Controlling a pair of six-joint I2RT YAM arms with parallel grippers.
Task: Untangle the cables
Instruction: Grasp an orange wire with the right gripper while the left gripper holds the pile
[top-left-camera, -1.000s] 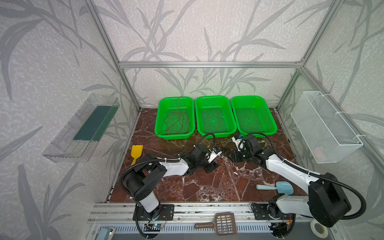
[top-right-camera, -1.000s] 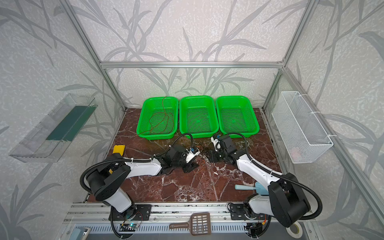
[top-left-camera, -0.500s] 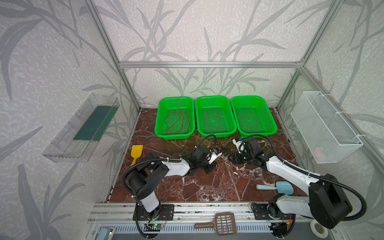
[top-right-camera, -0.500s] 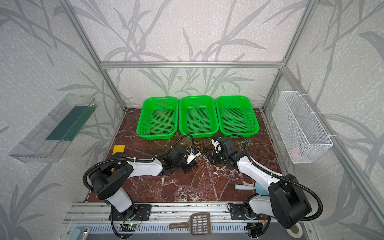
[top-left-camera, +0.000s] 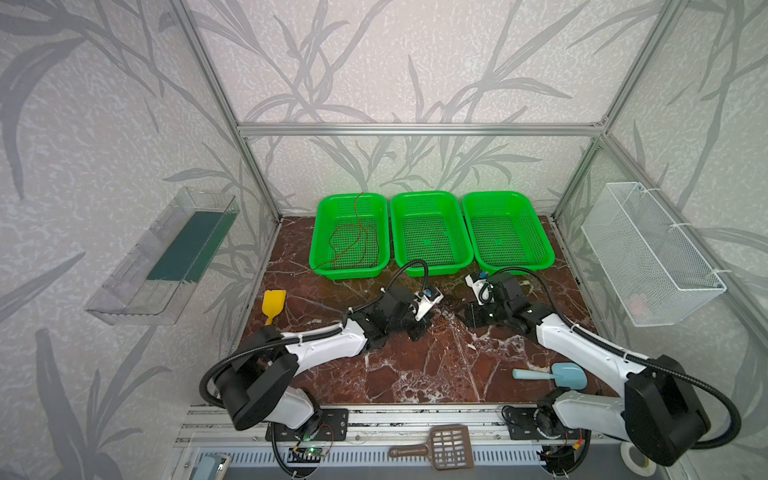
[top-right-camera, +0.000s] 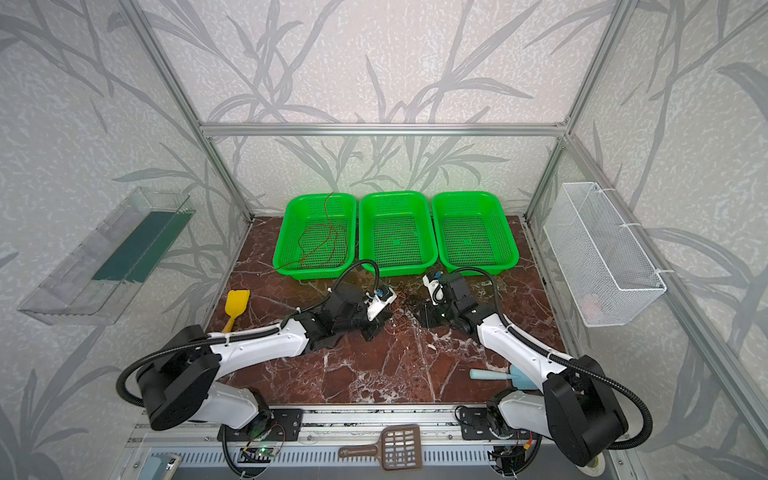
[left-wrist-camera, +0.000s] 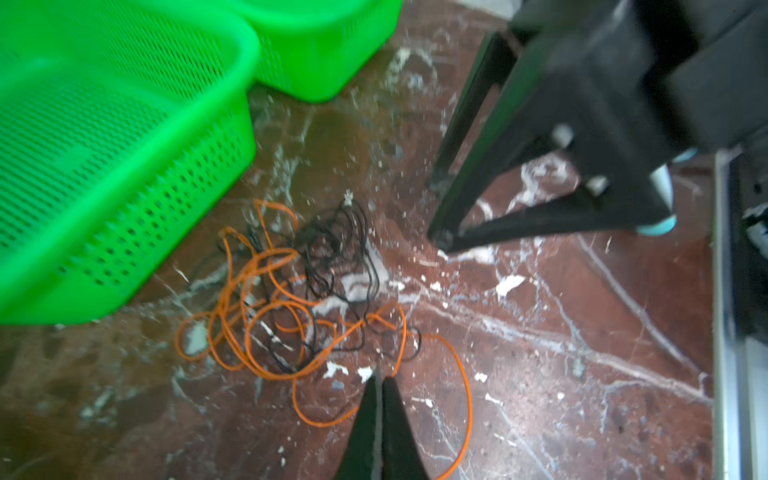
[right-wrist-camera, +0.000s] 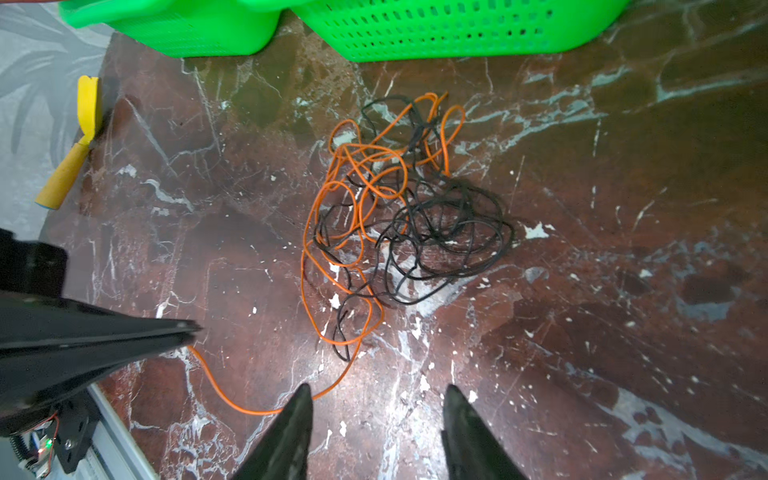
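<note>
Around the middle of the red-brown marble worktop, a thin orange wire and a thin black wire lay tangled together. The left gripper was pinched on an orange strand. The right gripper stood beside the tangle, jaws apart and empty. A thin red-brown wire lay looped in the leftmost green plastic mesh basket.

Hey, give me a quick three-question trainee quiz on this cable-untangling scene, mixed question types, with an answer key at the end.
1. True or false: the red-brown cable lies in the leftmost green basket.
2. Pick one. The left gripper is: A wide open; B shut on the orange cable; C out of every view.
3. Fill in: the right gripper stands ___, holding nothing.
Key: 1 true; 2 B; 3 open.
</note>
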